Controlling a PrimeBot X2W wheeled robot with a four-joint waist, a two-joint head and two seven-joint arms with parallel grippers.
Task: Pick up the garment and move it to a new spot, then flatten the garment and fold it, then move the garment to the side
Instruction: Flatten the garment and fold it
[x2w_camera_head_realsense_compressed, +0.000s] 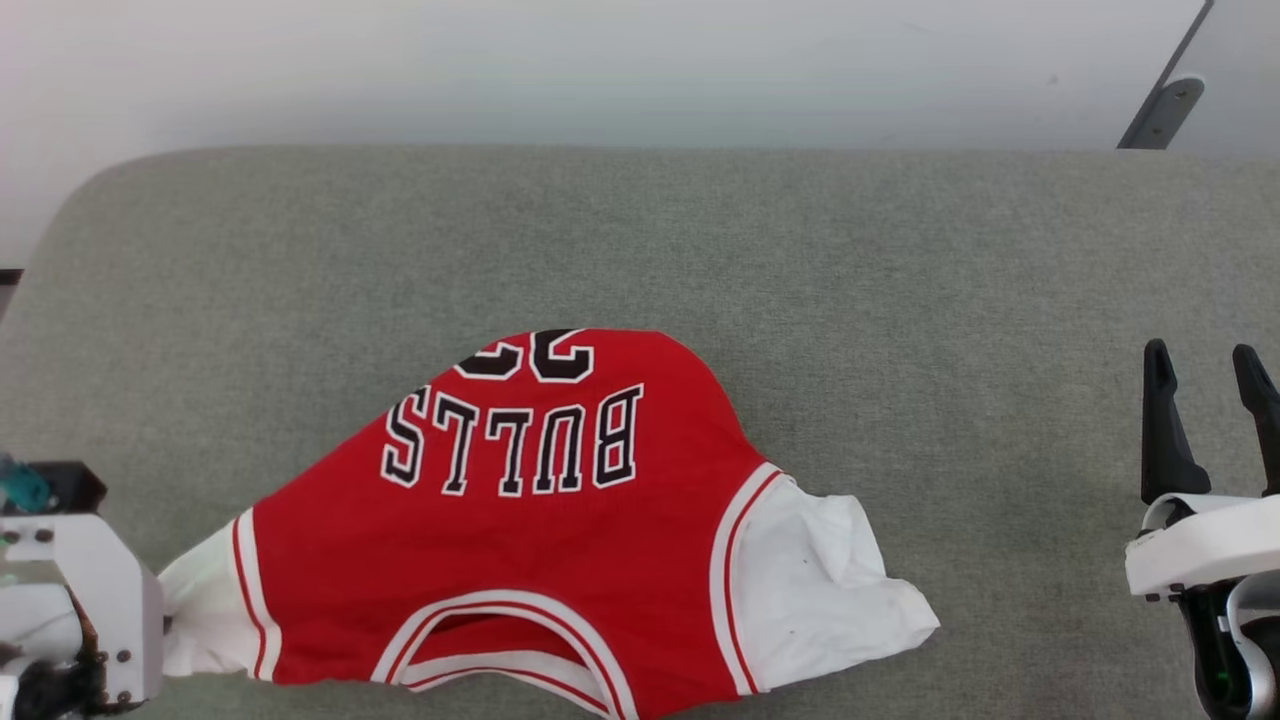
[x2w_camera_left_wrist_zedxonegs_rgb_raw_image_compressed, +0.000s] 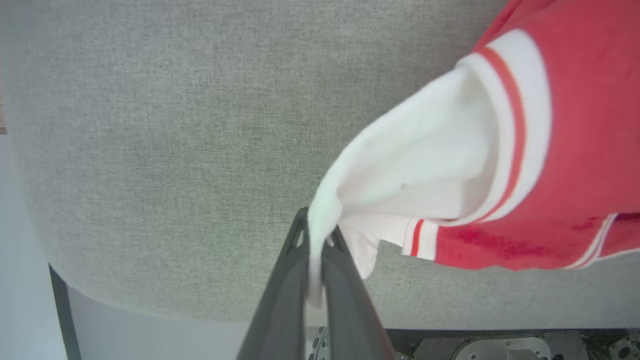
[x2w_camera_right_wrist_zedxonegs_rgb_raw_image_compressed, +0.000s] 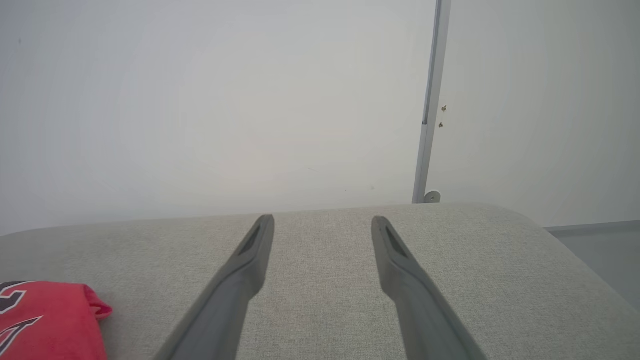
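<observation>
The jersey (x2w_camera_head_realsense_compressed: 520, 560) lay face up on the near left part of the grey padded table (x2w_camera_head_realsense_compressed: 900, 300). Its collar (x2w_camera_head_realsense_compressed: 500, 640) was toward the near edge and its lettering (x2w_camera_head_realsense_compressed: 512, 450) read upside down from the robot's side. The left gripper (x2w_camera_left_wrist_zedxonegs_rgb_raw_image_compressed: 316, 235) was clamped shut on the tip of the white left sleeve (x2w_camera_left_wrist_zedxonegs_rgb_raw_image_compressed: 415, 165), which was drawn out to a point toward the table's near left corner. The right gripper (x2w_camera_head_realsense_compressed: 1201, 350) stood well off to the right over bare table, its jaws wide apart and holding nothing. The right sleeve (x2w_camera_head_realsense_compressed: 830, 580) lay crumpled, apart from that gripper.

The far end of the jersey was rounded and bunched, with the number (x2w_camera_head_realsense_compressed: 530, 355) partly tucked under. Judging by that, the flattening looked only begun: one sleeve was gripped and the other was loose. No fold showed. Spreading the body flat, folding it and moving it aside all seemed left to do.
</observation>
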